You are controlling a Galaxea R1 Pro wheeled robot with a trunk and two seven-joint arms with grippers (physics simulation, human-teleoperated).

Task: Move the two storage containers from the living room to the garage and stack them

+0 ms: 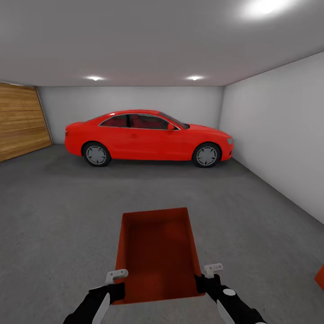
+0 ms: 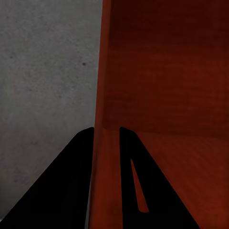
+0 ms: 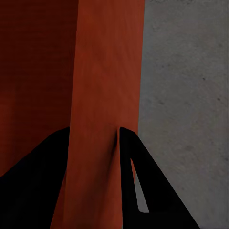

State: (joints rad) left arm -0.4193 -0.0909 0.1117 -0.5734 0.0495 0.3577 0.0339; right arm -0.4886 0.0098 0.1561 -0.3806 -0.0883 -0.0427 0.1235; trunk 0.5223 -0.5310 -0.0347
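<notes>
I am in the garage, facing a red car. An orange-red storage container (image 1: pixel 157 252) sits low in front of me over the dark grey floor (image 1: pixel 58 216), its open top facing up. My left gripper (image 1: pixel 118 282) is shut on its left wall near the close corner, and my right gripper (image 1: pixel 204 278) is shut on its right wall. In the left wrist view the fingers (image 2: pixel 106 130) pinch the thin orange wall (image 2: pixel 157 71). The right wrist view shows the same grip (image 3: pixel 93 129) on the other wall (image 3: pixel 107 71). An orange-red corner (image 1: pixel 320 276), seemingly the other container, pokes in at the right edge.
The red car (image 1: pixel 148 137) stands side-on across the back of the room. A wooden-plank door (image 1: pixel 20 119) fills the left wall and a plain white wall (image 1: pixel 279 135) runs along the right. Open grey floor lies between me and the car.
</notes>
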